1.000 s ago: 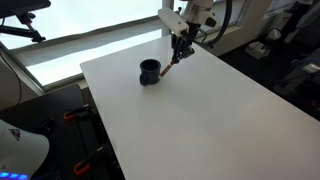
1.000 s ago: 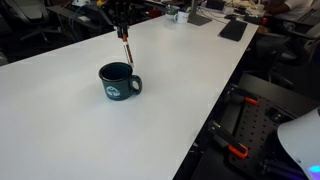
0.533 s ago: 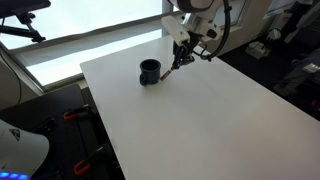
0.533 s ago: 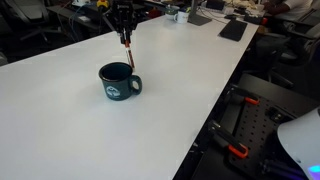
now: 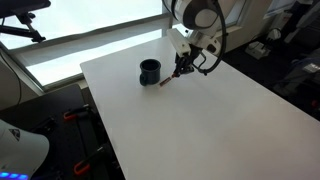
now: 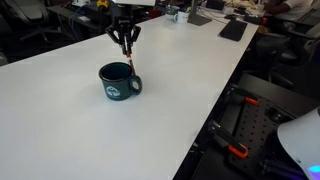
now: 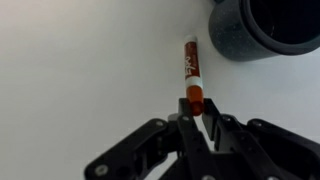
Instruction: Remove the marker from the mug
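- the mug stands upright on the white bench, handle to one side.
- the marker is out of the mug, just beside its outer wall and tilted down toward the bench. its white end points down past the mug's side. i cannot tell whether that end touches the bench.
- the end effector is clenched on the marker's bright red end, pinching it between both fingers.
- the marker looks light, stiff and smooth-barrelled, so it could probably swivel or slip when held by one end. a hold nearer the middle of the barrel would likely be steadier.
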`<state>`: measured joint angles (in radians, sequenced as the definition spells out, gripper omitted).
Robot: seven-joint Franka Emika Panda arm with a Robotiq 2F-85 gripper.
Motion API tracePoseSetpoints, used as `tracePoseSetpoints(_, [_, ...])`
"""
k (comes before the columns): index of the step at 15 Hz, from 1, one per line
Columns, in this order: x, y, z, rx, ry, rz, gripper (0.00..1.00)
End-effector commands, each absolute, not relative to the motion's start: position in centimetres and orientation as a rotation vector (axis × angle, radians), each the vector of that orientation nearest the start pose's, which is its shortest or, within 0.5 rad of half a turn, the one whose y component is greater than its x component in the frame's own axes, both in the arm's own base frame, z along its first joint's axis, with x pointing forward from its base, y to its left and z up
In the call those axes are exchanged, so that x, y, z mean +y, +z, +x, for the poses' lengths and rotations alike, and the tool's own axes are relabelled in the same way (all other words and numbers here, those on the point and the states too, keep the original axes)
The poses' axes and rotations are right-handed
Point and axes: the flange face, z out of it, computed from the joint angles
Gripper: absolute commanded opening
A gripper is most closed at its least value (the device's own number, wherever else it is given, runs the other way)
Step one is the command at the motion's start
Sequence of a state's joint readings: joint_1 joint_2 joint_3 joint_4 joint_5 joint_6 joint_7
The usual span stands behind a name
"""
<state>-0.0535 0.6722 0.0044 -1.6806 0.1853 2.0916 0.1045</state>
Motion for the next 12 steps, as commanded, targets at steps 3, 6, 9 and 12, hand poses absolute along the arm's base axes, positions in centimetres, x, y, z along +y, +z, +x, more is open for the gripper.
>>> tracePoseSetpoints(3, [-3.1, 14.6, 65.4, 0.458, 0.495, -2.909, 0.05])
tracePoseSetpoints(6, [-3.2, 13.8, 64.9, 0.436, 0.487, -2.926, 0.18])
tracePoseSetpoints(9, [-3.4, 13.3, 65.0, 0.44, 0.491, -2.924, 0.18])
tracePoseSetpoints(12, [-3.4, 13.4, 65.1, 0.44, 0.488, -2.923, 0.44])
